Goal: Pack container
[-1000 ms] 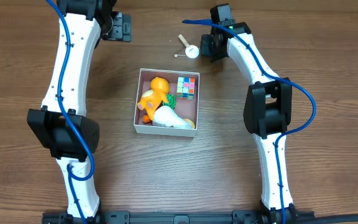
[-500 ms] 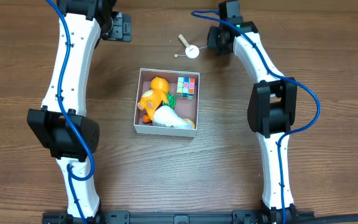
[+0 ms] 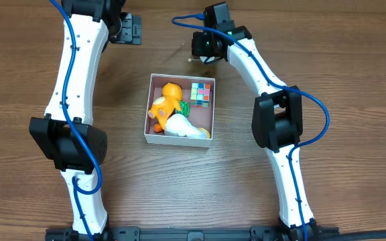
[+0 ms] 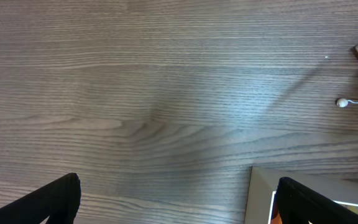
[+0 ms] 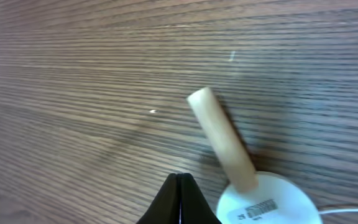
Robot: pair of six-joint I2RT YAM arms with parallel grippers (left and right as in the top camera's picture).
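Note:
The container point(image 3: 177, 140), a shallow square box with white walls, sits mid-table and holds an orange plush point(image 3: 168, 99), a coloured cube point(image 3: 201, 94) and a white toy point(image 3: 183, 126). Its corner shows in the left wrist view point(image 4: 260, 193). A white disc toy with a wooden handle point(image 5: 221, 138) lies on the table behind the box. My right gripper point(image 3: 205, 48) hangs over it, hiding it from overhead. Its fingers point(image 5: 180, 177) are shut and empty, just left of the disc. My left gripper point(image 3: 127, 29) is open and empty point(image 4: 182, 205) at the back left.
A thin wire with a white bead point(image 4: 341, 102) sticks out from the disc toy to the left. A green piece point(image 3: 184, 106) lies between the plush and the cube. Both arms' blue cables run along the table's sides.
My right gripper has swung left from beside the disc toy to above it, covering it in the overhead view. The left arm and the box have not moved.

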